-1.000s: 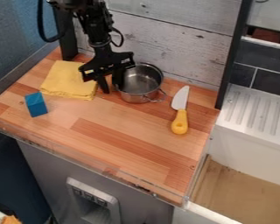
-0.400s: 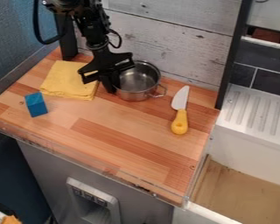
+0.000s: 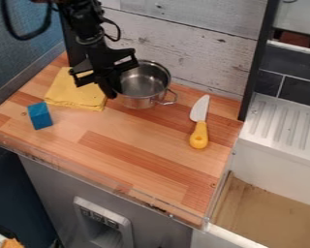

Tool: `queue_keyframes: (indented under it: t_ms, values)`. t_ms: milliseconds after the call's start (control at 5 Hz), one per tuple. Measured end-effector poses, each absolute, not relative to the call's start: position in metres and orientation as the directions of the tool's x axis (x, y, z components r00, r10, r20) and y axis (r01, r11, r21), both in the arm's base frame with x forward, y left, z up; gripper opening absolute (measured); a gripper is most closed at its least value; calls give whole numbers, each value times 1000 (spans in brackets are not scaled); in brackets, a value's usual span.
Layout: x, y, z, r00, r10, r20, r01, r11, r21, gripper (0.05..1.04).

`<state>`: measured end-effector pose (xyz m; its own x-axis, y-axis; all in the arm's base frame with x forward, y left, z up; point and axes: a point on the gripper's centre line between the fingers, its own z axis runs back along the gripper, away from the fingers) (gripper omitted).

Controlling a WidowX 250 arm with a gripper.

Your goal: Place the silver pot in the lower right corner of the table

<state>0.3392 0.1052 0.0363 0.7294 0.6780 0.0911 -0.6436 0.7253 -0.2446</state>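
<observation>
Silver metal pot [image 3: 139, 103], at the back of the wooden tabletop [image 3: 125, 138] in front of the whitewashed boards [image 3: 190, 58]: that's my load. I have the black gripper [image 3: 112, 92] at its left side as the camera sees it, and I read the fingers as closed on the pot's wall. I can't tell whether its base is clear of the wood.

As I judge it, the step is to carry the pot to the lower right corner, with most of the travel ahead. Holding one side of a round vessel leaves its weight hanging off the fingertips, so I'd expect the far side to sag or swivel. I'd lift gently, just enough to free the base, and keep the wrist steady.

The wire handle [image 3: 168, 103] sticks out towards the kitchen knife [image 3: 200, 107], and could snag it on a straight diagonal. I'd bring the pot forward first, between the blue block [image 3: 39, 116] and the knife's yellow handle [image 3: 198, 137], then ease right once past it. At the corner, I'd stop short of the clear edging [image 3: 154, 197], lower until the whole base sits flat, and only then let go, backing straight up so a finger doesn't drag the rim.
</observation>
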Motion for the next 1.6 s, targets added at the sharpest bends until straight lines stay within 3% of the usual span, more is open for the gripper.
queue_keyframes:
  t_ms: [200, 600, 1600]
  values:
    - [309, 93, 49, 764, 636, 107, -596, 759, -262, 74]
    - [255, 63, 36, 846, 528, 82, -500, 836, -226, 74]
    - [254, 33, -4, 891, 447, 80, -432, 888, -157, 74]
